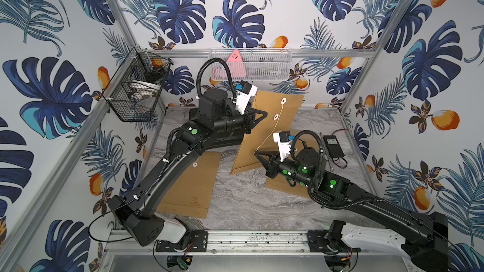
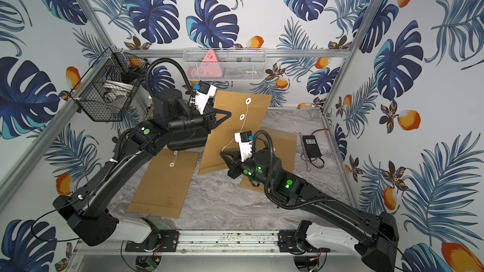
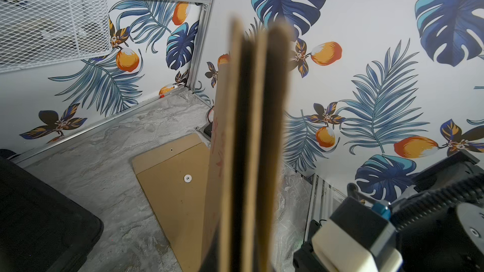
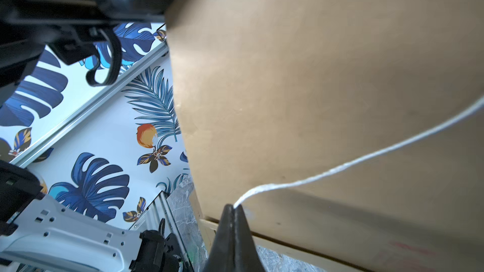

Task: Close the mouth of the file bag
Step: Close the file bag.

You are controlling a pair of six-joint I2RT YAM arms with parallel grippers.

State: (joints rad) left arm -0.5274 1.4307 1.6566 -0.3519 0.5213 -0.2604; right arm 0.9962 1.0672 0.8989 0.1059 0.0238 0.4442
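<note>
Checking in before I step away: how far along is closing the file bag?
Done: left gripper holds the file bag up, flap apparently folded. In hand: right gripper pinches the string near its end. Left: winding it around the lower button.

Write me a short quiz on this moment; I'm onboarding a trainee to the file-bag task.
1. True or false: the right arm's fingers pinch the end of the white string.
2. What do the left arm's fingers hold? A) the raised file bag B) the string C) nothing
3. Fill in: ___ other file bags lie flat on the table.
Key: 1 true; 2 A; 3 two.
</note>
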